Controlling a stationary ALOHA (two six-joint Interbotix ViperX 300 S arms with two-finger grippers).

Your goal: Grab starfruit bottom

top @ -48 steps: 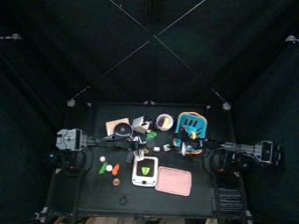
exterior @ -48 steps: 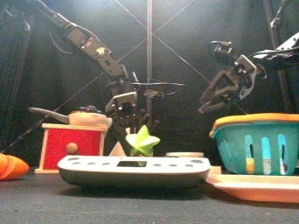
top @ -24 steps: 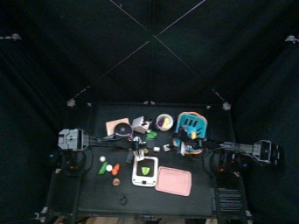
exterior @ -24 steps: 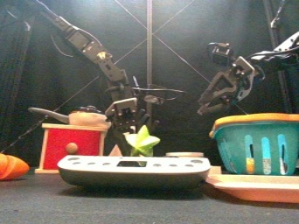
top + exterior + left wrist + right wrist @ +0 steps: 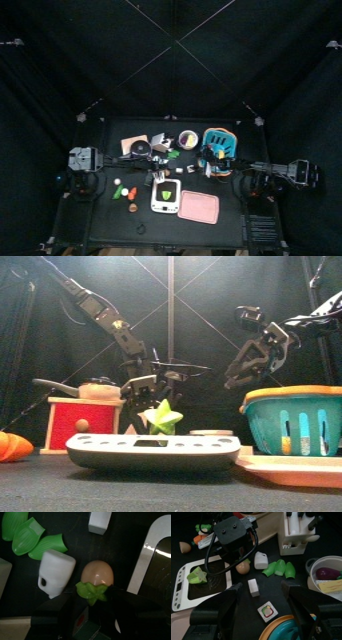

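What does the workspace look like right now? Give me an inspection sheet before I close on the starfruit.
Surface: black table, crowded.
Job's things: starfruit on the white scale.
Clutter: teal basket, pink tray, red box, white bottle, green pieces, knife block.
Grippers: left gripper open, over a brown item with green leaves; right gripper open, raised above the table.
Cables: black cable on the left arm.
Surroundings: black curtains; nothing else seen.
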